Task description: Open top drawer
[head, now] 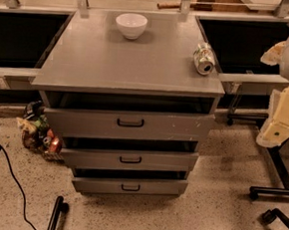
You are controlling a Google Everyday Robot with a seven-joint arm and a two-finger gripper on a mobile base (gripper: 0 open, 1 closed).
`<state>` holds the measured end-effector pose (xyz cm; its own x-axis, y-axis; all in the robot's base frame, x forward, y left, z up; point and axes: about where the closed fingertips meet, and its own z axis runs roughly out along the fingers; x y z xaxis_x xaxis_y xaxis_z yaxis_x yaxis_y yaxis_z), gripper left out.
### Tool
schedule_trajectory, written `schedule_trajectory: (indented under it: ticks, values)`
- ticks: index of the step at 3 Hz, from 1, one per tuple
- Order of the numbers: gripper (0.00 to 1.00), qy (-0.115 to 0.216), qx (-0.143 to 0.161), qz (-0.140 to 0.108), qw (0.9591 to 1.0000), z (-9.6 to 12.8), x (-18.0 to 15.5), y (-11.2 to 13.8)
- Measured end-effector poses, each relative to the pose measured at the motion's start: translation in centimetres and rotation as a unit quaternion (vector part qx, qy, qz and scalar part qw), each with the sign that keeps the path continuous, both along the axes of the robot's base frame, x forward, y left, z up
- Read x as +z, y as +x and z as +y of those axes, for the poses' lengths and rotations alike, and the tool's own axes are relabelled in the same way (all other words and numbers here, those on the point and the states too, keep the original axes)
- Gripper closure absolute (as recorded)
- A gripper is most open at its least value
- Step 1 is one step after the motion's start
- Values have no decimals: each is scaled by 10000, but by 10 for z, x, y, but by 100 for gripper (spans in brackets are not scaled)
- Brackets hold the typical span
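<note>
The top drawer (129, 124) is the widest of three grey drawers in a cabinet under a grey countertop (129, 61). Its black bar handle (130, 122) sits at the centre of the front, and pale scuffs mark the right side. A dark gap shows between the drawer front and the countertop. The two narrower drawers (129, 160) (130, 187) lie below it. My gripper (275, 131) hangs at the right edge of the view, pale yellow and white, well to the right of the cabinet and apart from the handle.
A white bowl (131, 25) and a can on its side (204, 58) rest on the countertop. A pile of snack bags (39, 131) lies on the floor left of the cabinet. A black cable (9, 176) runs at lower left. Black chair legs (273, 192) stand at right.
</note>
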<state>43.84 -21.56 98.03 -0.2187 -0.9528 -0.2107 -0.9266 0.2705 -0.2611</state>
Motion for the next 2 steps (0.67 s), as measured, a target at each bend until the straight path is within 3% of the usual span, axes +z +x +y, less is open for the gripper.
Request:
schedule_trajectory:
  ticks: [1, 2]
  values:
    - [0, 0, 0, 0, 10000, 0, 0, 0]
    - [0, 91, 369, 39, 9993, 13, -25, 7]
